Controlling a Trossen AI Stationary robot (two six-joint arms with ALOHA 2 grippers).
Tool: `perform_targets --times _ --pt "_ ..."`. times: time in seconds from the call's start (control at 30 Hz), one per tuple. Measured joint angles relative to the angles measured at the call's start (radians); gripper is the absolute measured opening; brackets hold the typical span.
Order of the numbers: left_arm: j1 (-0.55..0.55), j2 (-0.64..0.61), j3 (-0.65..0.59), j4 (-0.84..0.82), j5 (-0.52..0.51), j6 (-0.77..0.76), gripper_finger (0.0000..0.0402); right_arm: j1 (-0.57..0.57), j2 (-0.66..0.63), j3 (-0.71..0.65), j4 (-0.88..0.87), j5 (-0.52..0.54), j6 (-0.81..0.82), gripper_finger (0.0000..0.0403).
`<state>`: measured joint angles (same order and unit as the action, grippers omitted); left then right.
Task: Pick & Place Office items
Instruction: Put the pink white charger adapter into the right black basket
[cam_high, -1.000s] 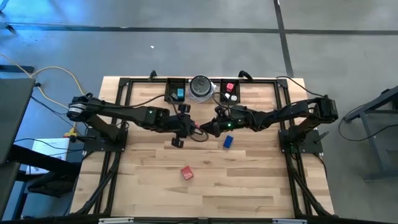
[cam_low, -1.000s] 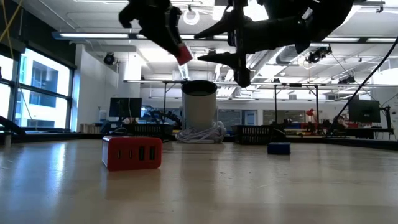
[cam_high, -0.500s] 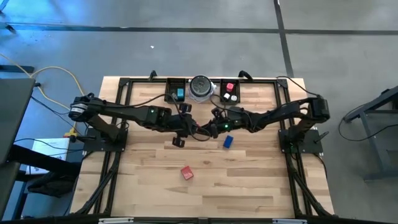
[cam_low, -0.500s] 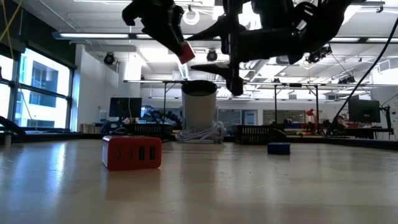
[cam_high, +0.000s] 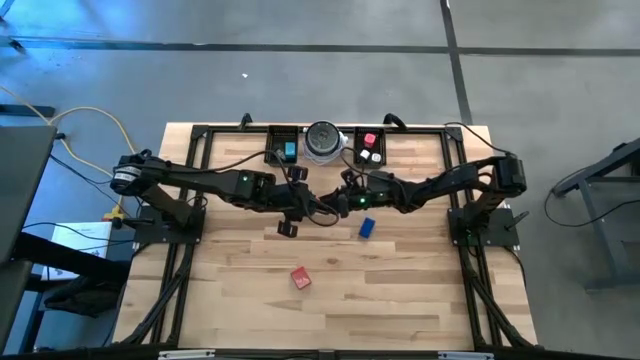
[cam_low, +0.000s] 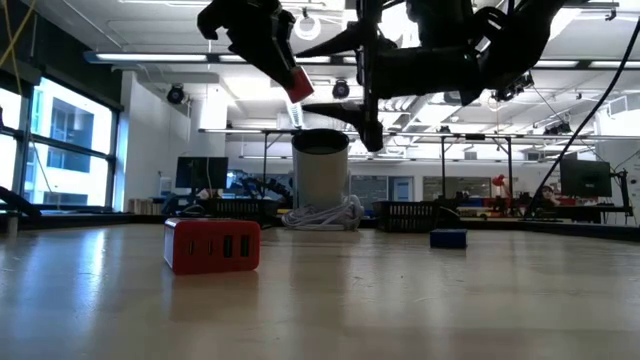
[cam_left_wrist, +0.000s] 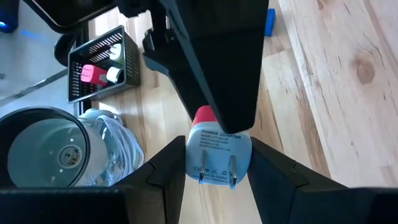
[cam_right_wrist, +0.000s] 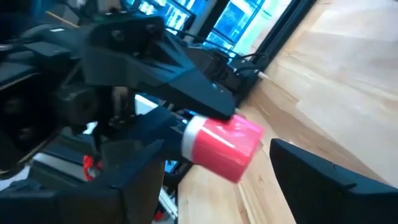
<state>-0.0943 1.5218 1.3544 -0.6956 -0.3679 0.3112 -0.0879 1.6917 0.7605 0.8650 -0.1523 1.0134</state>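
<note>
Right hand (cam_low: 362, 108) closer; "POWER ADAPTER" plug (cam_left_wrist: 217, 152).

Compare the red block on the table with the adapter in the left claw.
The block lies on the table, untouched; the adapter is in the air, gripped by the left claw, with the open right claw around its red end. The block is all red with dark slots; the adapter is white with a red end and two prongs. Both are small and boxy.
</note>
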Motion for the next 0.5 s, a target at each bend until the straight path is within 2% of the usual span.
perform_targets --times 0.5 --pt "0.022 0.001 -0.001 0.012 0.009 -0.025 0.014 0.001 0.0 0.0 0.014 0.047 0.015 0.0257"
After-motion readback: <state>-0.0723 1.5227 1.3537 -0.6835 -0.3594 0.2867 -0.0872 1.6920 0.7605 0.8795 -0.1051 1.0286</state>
